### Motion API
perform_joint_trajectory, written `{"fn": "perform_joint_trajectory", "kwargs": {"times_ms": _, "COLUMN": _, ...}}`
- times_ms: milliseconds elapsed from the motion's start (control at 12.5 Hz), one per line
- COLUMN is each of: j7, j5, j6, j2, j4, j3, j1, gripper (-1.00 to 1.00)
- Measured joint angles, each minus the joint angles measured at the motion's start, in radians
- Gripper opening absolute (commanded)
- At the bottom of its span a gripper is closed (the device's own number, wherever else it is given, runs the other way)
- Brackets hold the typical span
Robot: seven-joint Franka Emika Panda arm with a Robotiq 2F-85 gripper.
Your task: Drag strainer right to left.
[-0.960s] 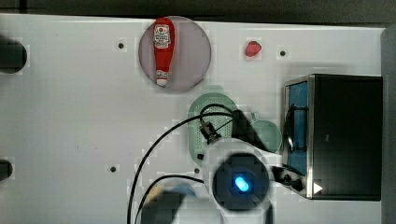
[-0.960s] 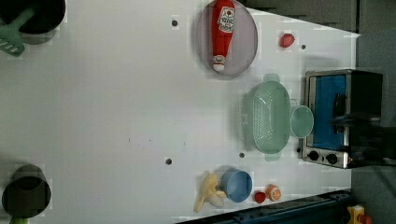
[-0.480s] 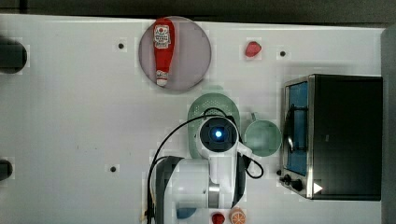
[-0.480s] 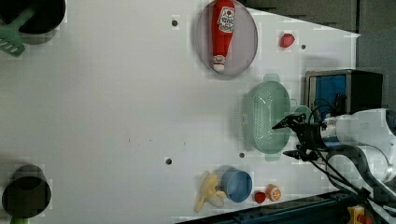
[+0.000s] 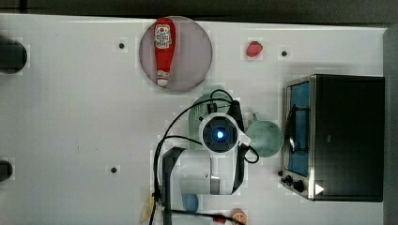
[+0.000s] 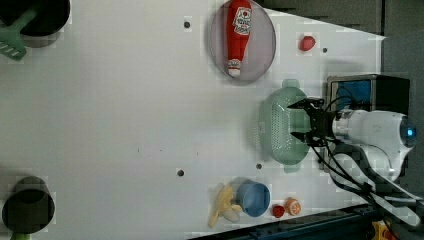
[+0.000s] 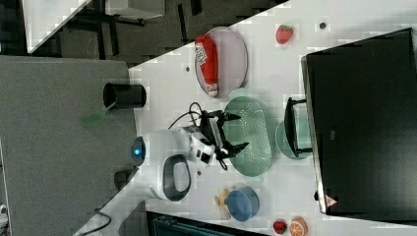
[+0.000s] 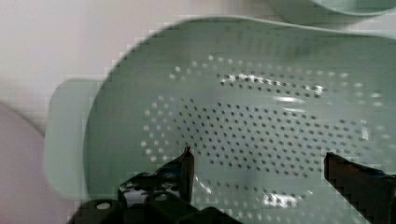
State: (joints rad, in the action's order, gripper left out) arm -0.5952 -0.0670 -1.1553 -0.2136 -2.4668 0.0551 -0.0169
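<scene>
Strainer [image 6: 280, 127] lies on the white bench [image 6: 125, 125] in the left view's right half, between the grey plate [image 6: 243, 42] bearing the ketchup bottle [image 6: 238, 35] and the blue bowl [image 6: 253, 198], with the toaster oven [image 6: 367, 95] just to the left view's right. In the top view the arm's white wrist covers most of the strainer [image 5: 199, 112], leaving a sliver of rim; the right view shows its whole oval [image 7: 248, 142] and, beyond it, the green mug [image 7: 290, 140] against the oven [image 7: 361, 123]. The wrist view shows the perforated floor [image 8: 261, 121] close up, one tab handle, and the mug's rim [image 8: 345, 7] just past the far wall.

The pincer [image 6: 303, 119] is spread wide, its two black fingertips [image 8: 187, 161] hanging over the strainer's hollow; whether they touch the floor cannot be told.

A second ago the arm was barely at the left view's right edge; half a second ago the pincer had reached the strainer's rim. It is now well over the basin. The strainer itself has not shifted.

A strawberry [image 6: 307, 43] sits near the far corner.
</scene>
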Motion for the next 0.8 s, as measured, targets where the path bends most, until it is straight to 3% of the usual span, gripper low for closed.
{"fn": "perform_joint_trajectory", "kwargs": {"times_ms": 320, "j7": -0.04, "j5": 0.001, "j6": -0.103, "j2": -0.175, "j4": -0.018, "j3": 0.003, "j1": 0.024, "gripper": 1.0}}
{"fn": "perform_joint_trajectory", "kwargs": {"times_ms": 800, "j7": -0.102, "j5": 0.029, "j6": -0.103, "j2": -0.165, "j4": -0.008, "j3": -0.039, "j1": 0.064, "gripper": 1.0}}
